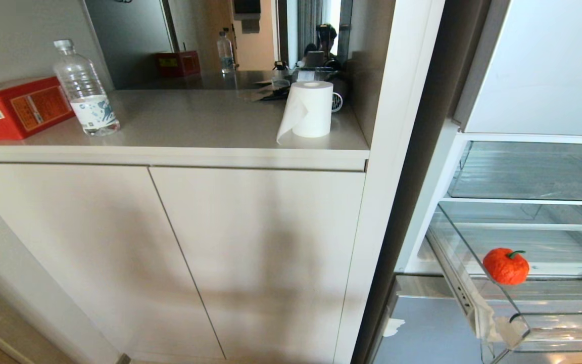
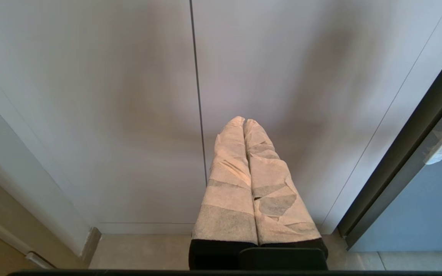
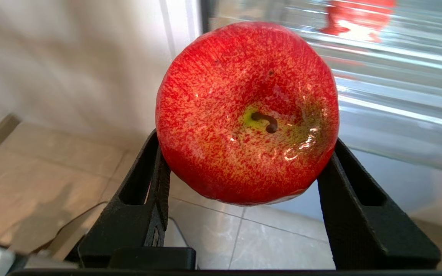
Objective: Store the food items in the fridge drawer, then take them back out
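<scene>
A small red-orange pumpkin-like piece (image 1: 505, 266) with a green stem lies in the pulled-out clear fridge drawer (image 1: 460, 263) at the right of the head view. My right gripper (image 3: 246, 149) is shut on a shiny red apple (image 3: 244, 96), stem end toward the camera, with one black finger pressed on each side. It hangs above the tiled floor, just before the drawer's ribbed clear plastic (image 3: 397, 76). My left gripper (image 2: 243, 122), its fingers wrapped in pale tape, is shut on nothing and points at the cabinet doors. Neither arm shows in the head view.
Left of the fridge stands a white cabinet (image 1: 250, 253) with a counter holding a paper roll (image 1: 311, 108), a water bottle (image 1: 85, 91) and a red box (image 1: 15, 108). A second clear bin (image 1: 528, 174) sits above the drawer.
</scene>
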Available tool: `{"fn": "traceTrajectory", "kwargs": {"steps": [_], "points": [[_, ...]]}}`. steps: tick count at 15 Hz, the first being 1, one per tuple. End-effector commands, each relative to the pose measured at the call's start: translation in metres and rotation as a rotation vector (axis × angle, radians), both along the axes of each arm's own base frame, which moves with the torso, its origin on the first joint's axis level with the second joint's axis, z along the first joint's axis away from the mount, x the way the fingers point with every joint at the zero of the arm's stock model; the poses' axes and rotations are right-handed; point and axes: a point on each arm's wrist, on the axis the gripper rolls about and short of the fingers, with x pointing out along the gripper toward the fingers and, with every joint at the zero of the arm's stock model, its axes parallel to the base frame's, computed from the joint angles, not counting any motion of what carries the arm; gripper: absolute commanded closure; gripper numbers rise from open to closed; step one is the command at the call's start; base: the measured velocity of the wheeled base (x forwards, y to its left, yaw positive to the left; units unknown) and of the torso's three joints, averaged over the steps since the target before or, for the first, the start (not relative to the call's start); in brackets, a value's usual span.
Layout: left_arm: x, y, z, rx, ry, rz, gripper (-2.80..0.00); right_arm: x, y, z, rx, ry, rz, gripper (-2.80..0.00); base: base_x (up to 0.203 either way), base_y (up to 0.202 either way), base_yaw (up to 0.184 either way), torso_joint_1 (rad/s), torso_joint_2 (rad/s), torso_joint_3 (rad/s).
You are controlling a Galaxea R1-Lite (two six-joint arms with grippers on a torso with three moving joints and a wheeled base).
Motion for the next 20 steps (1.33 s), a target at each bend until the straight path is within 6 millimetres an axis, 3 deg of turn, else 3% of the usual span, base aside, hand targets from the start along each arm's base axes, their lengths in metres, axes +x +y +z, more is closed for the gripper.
{"fn": "traceTrajectory", "kwargs": {"steps": [1, 6, 11, 20], "points": [[0.0, 0.0, 0.0, 0.0, 0.003, 0.0, 0.0, 0.0, 0.0, 0.0, -0.003, 0.009, -0.031, 0.0, 0.0, 0.0, 0.0, 0.0, 0.0, 0.0], [0.0, 0.0, 0.0, 0.0, 0.002, 0.0, 0.0, -0.004, 0.001, -0.001, -0.052, -0.056, -0.194, 0.0, 0.0, 0.0, 0.0, 0.0, 0.0, 0.0], [0.0, 0.0, 0.0, 0.001, -0.001, 0.0, 0.0, -0.021, 0.001, -0.004, -0.041, -0.265, -0.181, 0.0, 0.0, 0.0, 0.0, 0.0, 0.0, 0.0], [0.0, 0.0, 0.0, 0.0, 0.001, 0.0, 0.0, -0.021, 0.001, -0.004, -0.047, -0.263, -0.173, 0.0, 0.0, 0.0, 0.0, 0.0, 0.0, 0.0]]}}
